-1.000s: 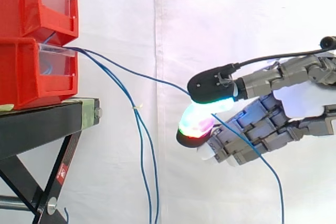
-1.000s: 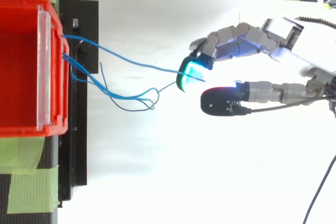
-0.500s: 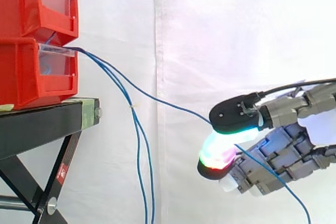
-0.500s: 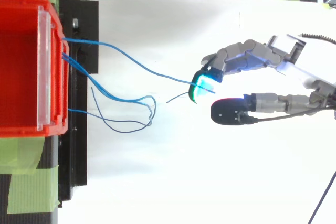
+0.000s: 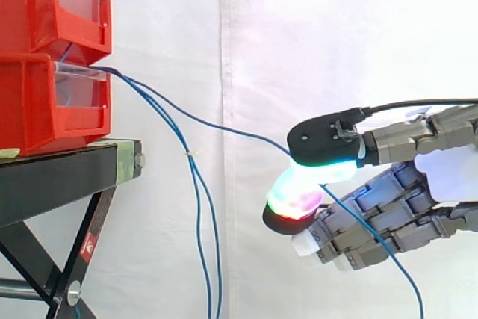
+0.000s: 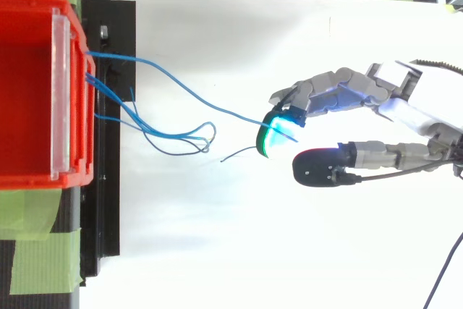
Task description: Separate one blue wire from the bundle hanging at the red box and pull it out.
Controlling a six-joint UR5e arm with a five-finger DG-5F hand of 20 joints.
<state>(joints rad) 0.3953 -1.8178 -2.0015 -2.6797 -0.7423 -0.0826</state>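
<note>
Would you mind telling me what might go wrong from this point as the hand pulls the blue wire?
1. The thin blue wire is only pinched between the hand's pads, so it may slip out under tension.
2. It leaves the lower red bin alongside the bundle, so pulling could drag other wires along.

Overall level: bright and even in both views.
Glare: white curtain point(image 6: 217, 251) washed out in the top view, strongest at right around the hand point(image 6: 412, 110).
Shadows: faint fold shading on the curtain in the side view; darker beneath the black stand point(image 5: 52, 177).
Glow: fingertip pads point(image 5: 295, 196) lit cyan, green, red.
</note>
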